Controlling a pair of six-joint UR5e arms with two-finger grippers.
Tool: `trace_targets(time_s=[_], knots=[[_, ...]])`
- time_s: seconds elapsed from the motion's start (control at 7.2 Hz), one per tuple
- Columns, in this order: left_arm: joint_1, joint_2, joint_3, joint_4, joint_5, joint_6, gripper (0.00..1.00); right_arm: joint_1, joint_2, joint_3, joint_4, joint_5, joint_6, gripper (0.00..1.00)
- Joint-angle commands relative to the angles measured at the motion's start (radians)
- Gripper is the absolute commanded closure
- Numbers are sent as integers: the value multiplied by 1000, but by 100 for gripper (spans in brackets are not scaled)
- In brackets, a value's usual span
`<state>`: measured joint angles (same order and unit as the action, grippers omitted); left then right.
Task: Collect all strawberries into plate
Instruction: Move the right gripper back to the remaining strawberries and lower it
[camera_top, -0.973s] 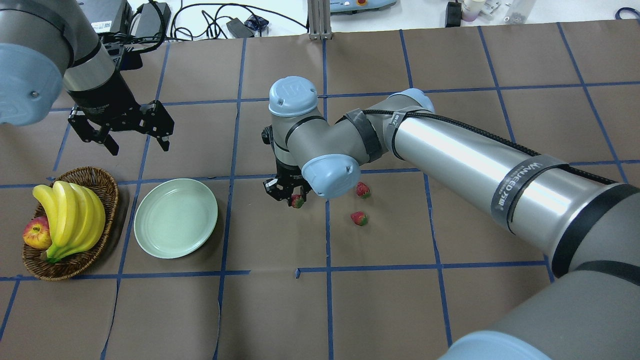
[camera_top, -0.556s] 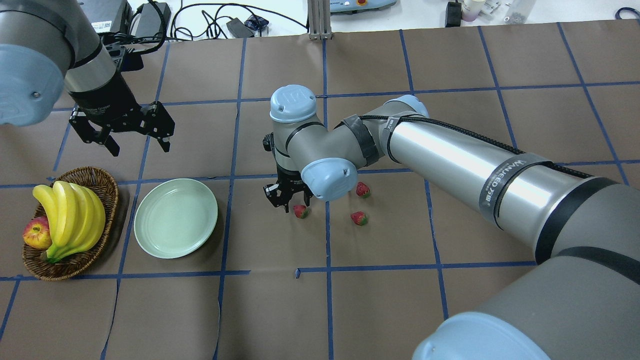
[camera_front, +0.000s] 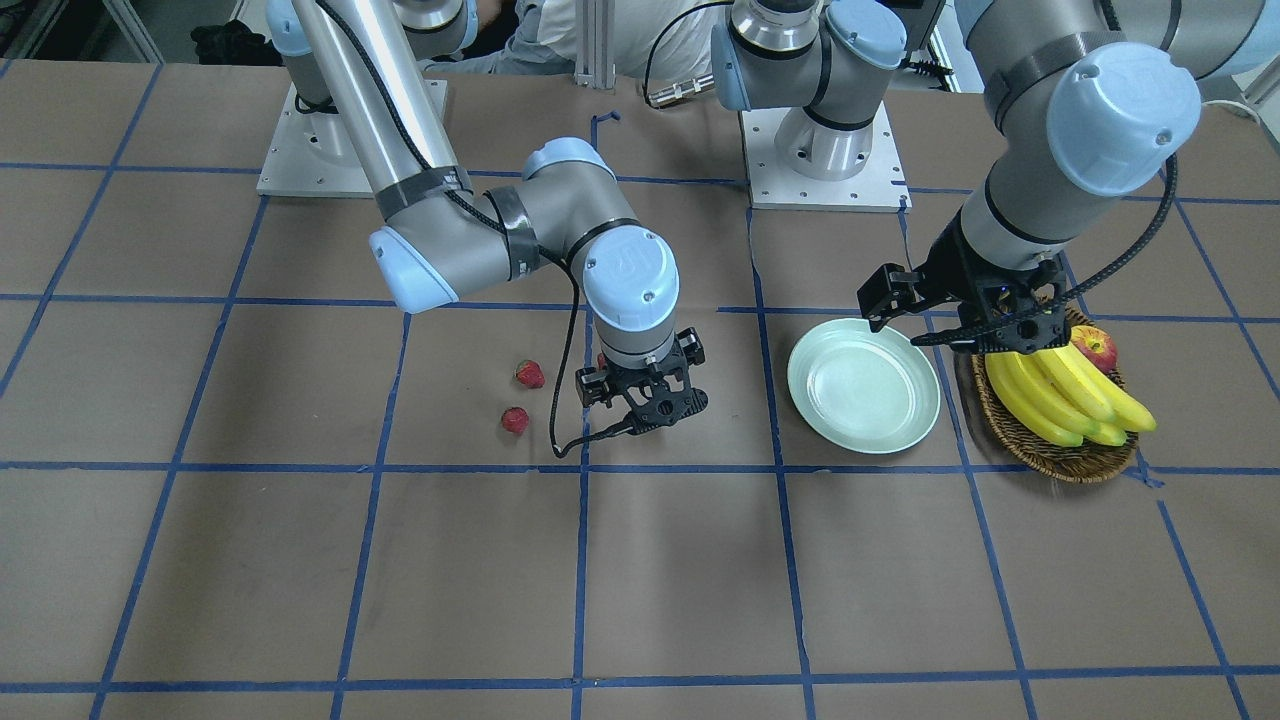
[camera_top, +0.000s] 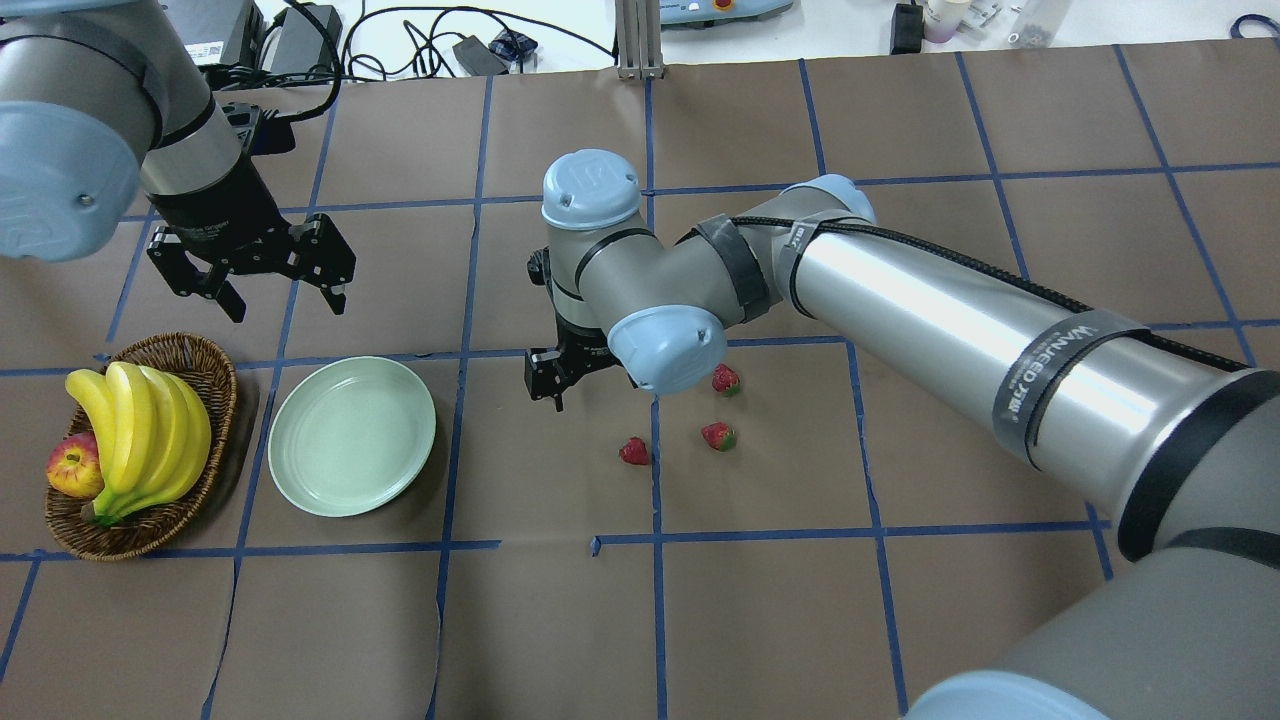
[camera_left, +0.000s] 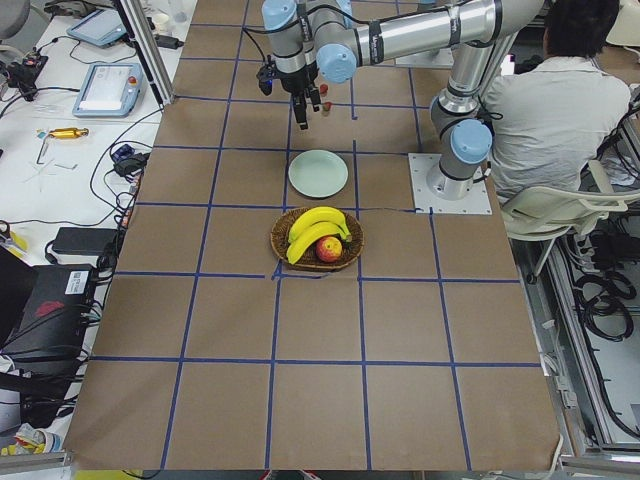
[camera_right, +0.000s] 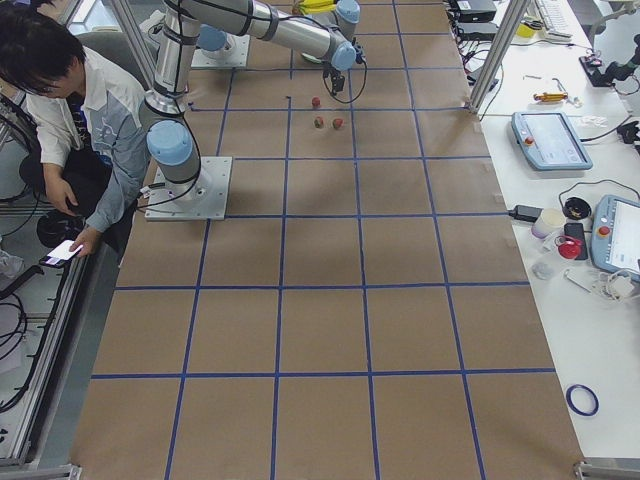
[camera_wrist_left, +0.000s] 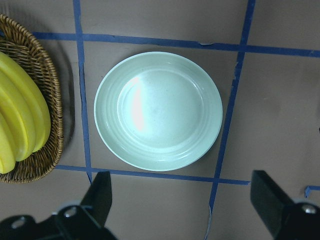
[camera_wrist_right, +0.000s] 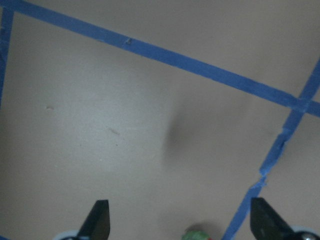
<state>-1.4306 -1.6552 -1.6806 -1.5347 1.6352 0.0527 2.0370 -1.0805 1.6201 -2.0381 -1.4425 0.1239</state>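
Three strawberries lie loose on the brown paper: one (camera_top: 634, 451) nearest me, two others (camera_top: 718, 436) (camera_top: 726, 379) to its right. The nearest one (camera_front: 603, 360) shows half hidden behind my right wrist. My right gripper (camera_top: 562, 378) hangs open just left of them with nothing between its fingers; in its wrist view a leafy cap (camera_wrist_right: 196, 234) peeks in at the bottom edge. The mint-green plate (camera_top: 352, 436) sits empty further left. My left gripper (camera_top: 290, 300) hovers open behind the plate (camera_wrist_left: 158, 111), holding nothing.
A wicker basket (camera_top: 205, 365) with bananas (camera_top: 140, 430) and an apple (camera_top: 72, 466) stands directly left of the plate. Cables and boxes lie beyond the table's far edge. A person (camera_right: 70, 110) crouches by the robot's base.
The strawberry under my right gripper has rolled away toward me and to the right. The right gripper has risen slightly, empty. My left gripper has shifted a little toward the plate.
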Motion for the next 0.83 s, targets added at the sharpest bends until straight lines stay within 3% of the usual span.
trace_targets(time_s=[0.0, 0.28, 0.69], knots=[[-5, -2, -1, 1, 0, -2, 0, -52, -65, 0, 73, -61, 41, 0], [-5, 0, -1, 1, 0, -2, 0, -154, -108, 1, 174, -70, 42, 0], [-16, -2, -2, -1, -3, -4, 0, -237, -95, 33, 171, -102, -73, 0]])
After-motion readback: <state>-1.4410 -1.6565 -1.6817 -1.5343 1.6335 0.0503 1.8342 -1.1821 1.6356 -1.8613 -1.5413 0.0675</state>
